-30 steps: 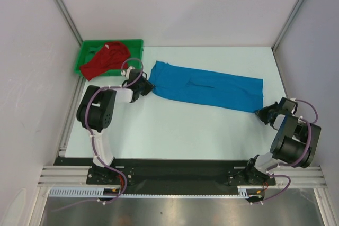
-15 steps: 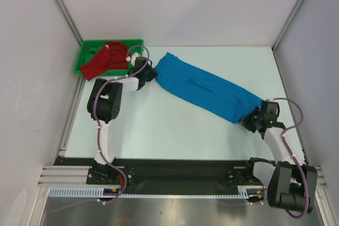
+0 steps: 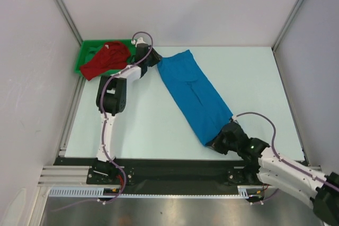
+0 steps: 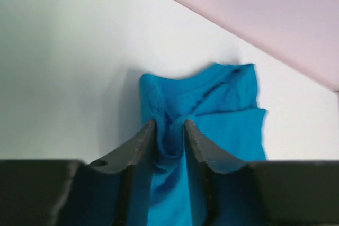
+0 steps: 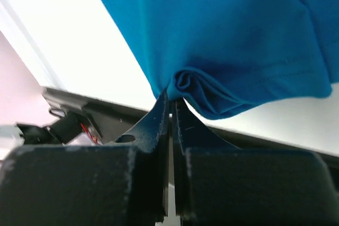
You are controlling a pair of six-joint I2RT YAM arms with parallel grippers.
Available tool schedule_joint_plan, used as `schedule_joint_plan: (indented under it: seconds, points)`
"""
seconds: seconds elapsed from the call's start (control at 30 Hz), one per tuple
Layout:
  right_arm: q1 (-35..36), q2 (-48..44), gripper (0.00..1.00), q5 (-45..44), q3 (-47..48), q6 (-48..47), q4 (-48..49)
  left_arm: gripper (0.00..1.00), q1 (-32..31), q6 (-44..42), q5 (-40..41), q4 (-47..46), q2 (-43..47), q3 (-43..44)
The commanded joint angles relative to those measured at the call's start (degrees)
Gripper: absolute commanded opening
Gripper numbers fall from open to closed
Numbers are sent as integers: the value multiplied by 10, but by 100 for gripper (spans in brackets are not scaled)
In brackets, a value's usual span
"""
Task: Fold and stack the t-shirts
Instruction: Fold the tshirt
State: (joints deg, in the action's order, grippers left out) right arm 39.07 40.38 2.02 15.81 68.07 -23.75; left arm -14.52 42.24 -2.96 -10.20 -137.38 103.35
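2 pinches on the blue shirt (image 3: 193, 93): left gripper (image 4: 169, 130) by the green tray (image 3: 85, 51), right gripper (image 5: 170, 99) opposite (we lay it flat, then fold).

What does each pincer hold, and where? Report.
Both hold the blue t-shirt: left pincer pinches a fold at the collar end, right pincer the bunched hem.

A robotics lab test cell: blank white panel walls (image 3: 212, 3), aluminium frame rails (image 3: 63, 8), a white table (image 3: 259, 78).
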Motion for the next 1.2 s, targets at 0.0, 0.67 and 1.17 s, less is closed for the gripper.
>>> schedule_joint_plan:
  seconds: [0.0,0.67,1.17]
  points:
    - [106,38,0,-99,4,149,49,39,12,-55,-14,67,-5,73]
    - [297,381,3,39,217,-14,212,70,13,-189,38,280,313,-127]
    - [310,420,66,136,384,-223,112,73,13,-150,-78,213,332,-257]
